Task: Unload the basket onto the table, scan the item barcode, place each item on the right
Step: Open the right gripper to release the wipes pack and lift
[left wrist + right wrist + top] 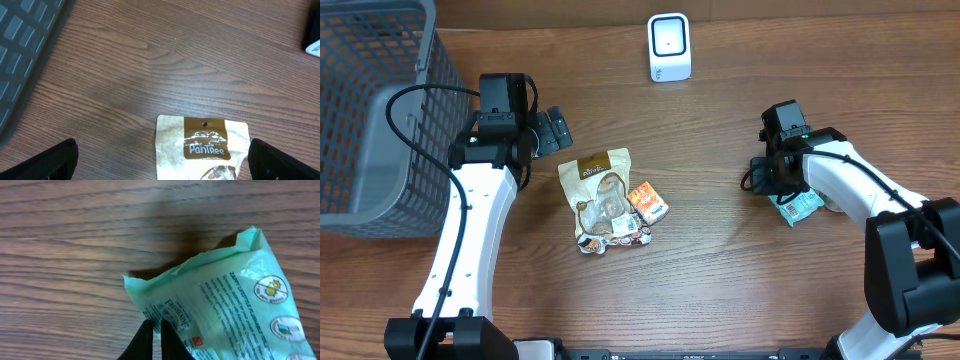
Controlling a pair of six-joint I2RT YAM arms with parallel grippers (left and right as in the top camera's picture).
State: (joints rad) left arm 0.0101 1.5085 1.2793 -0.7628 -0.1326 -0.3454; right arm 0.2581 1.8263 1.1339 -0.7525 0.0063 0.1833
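Scanner [669, 46], basket [445, 75], green packet [225, 300] in right hand [155, 340]: one each.

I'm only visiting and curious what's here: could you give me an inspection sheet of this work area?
Surface: wooden table, brown grain.
Job's things: white scanner at the far edge; green packet on the right side.
Clutter: tan pouch with an orange packet against it, mid-table; grey basket at left.
Grippers: left gripper open, near the pouch's top; right gripper pinched shut on the green packet's edge.
Cables: black cable loops beside the left arm.
Surroundings: nothing seen.
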